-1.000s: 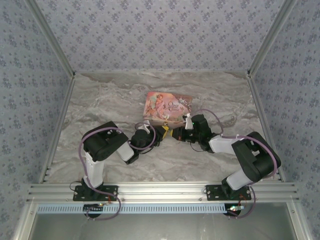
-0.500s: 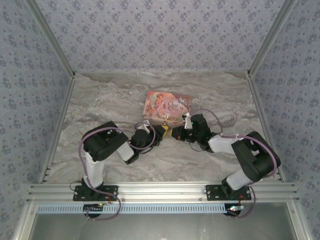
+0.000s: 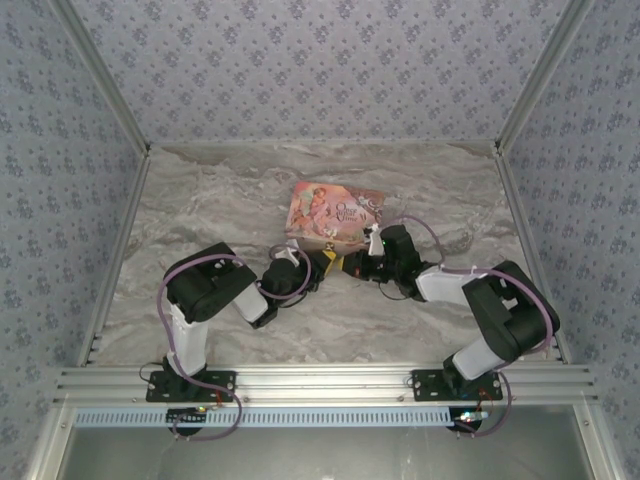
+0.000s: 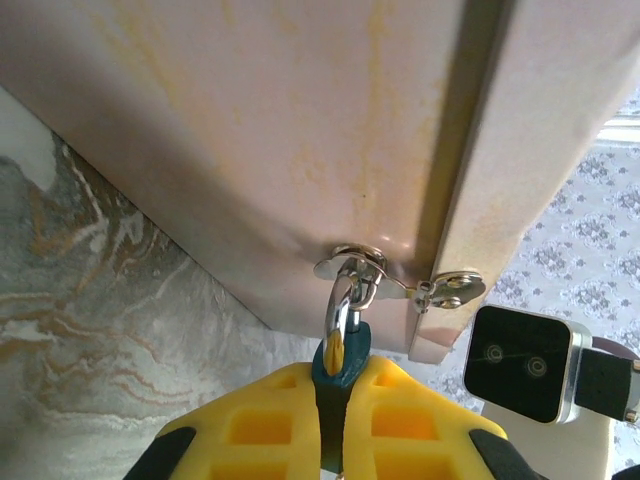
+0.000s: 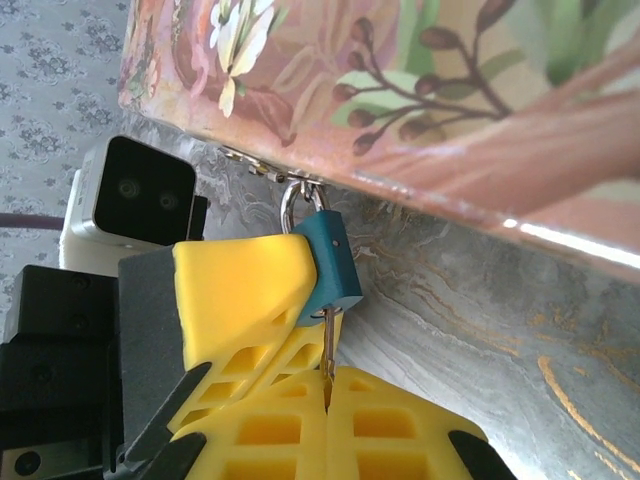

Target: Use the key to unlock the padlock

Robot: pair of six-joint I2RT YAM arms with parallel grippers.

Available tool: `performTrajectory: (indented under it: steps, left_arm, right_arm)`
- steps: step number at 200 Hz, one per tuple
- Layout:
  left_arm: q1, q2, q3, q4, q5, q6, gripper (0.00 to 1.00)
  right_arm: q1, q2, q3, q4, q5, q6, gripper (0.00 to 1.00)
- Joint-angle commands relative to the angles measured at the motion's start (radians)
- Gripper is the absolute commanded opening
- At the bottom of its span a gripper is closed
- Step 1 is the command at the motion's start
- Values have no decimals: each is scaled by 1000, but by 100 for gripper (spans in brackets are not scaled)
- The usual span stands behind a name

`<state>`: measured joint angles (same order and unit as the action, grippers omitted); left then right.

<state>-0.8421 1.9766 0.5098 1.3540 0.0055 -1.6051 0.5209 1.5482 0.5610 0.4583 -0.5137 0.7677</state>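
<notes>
the pink box (image 3: 335, 212) blocks me just beyond the padlock (image 5: 330, 262); left gripper (image 3: 322, 262) and right gripper (image 3: 352, 266) meet tip to tip there. i see bare table (image 3: 200, 210) either side and behind the box.

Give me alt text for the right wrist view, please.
A small blue padlock, hooked on the clasp of the pink box, is pinched by the left tool. The right tool, shut on a thin key, holds it at the padlock's base.

Flat pink illustrated cardboard box (image 3: 335, 212) just toward twelve o'clock of centre, grey veined marble tabletop (image 3: 220, 200), blue floral-papered walls (image 3: 320, 60)
</notes>
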Motion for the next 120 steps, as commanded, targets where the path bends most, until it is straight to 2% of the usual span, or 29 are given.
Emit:
performTrajectory:
  steps: [1,36,69,120]
  left_arm:
    - [-44,1,19,14,134,17,0]
    - [-44,-7,16,-4,136,22,0]
    - [-44,1,10,13,132,15,0]
    - [-40,4,10,14,127,16,0]
  right_arm:
    - [28,34,72,84,17,-5,0]
    - [11,66,61,151,9,25,0]
    - [2,50,102,89,17,-4,0]
    - [-40,-27,22,59,26,-14,0]
